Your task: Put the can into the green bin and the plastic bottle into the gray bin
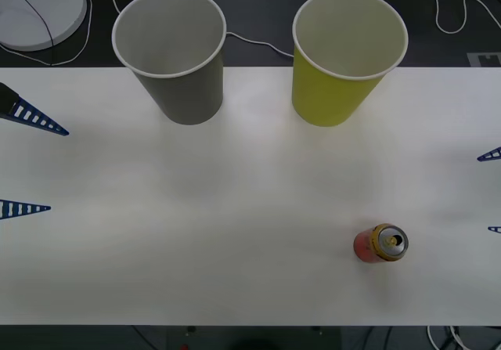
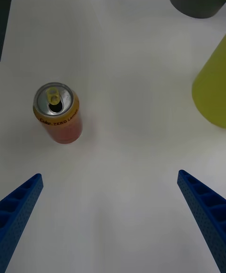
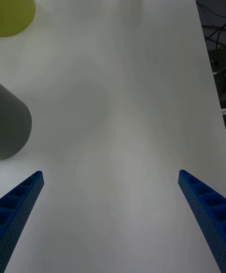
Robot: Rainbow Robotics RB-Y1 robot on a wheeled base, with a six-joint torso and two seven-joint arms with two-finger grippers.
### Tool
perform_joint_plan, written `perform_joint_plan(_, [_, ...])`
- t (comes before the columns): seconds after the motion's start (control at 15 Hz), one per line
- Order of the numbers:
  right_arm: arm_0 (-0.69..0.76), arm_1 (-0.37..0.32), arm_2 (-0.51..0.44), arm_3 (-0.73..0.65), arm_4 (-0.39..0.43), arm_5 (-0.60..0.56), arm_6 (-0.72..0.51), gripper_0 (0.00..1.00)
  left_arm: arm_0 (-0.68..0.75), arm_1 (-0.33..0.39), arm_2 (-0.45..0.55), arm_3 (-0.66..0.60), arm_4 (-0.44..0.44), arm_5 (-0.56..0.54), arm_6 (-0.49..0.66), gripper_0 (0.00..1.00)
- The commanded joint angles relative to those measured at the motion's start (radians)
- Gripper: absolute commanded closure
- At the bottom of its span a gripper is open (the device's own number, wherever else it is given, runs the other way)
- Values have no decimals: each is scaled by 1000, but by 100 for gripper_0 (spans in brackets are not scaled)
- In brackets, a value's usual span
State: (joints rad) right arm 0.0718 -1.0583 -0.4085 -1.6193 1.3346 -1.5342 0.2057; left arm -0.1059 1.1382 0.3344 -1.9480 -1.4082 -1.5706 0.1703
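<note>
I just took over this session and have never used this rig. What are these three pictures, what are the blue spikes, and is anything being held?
The wide picture looks down from above the robot's two arms onto a white table. The other two come from cameras on each wrist.

The blue ribbed spikes are gripper fingers. The left gripper sits at the table's left edge and the right gripper at its right edge. Both are open and hold nothing.

At the back stand the gray bin and, to its right, the green bin. The can stands upright nearer the front, on the right gripper's side.
</note>
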Motion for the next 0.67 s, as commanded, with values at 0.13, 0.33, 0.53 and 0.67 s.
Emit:
perform_joint_plan(0.13, [-1, 0, 8, 75, -23, -37, 47, 0, 0, 0, 0, 0, 0, 0, 0, 0])
perform_joint_plan(0.33, [-1, 0, 50, 171, -77, -37, 158, 0, 0, 0, 0, 0, 0, 0, 0, 0])
perform_joint_plan(0.53, [-1, 3, 82, 251, -114, -37, 261, 0, 0, 0, 0, 0, 0, 0, 0, 0])
perform_joint_plan(0.67, [-1, 3, 119, 308, -158, -30, 316, 0, 0, 0, 0, 0, 0, 0, 0, 0])
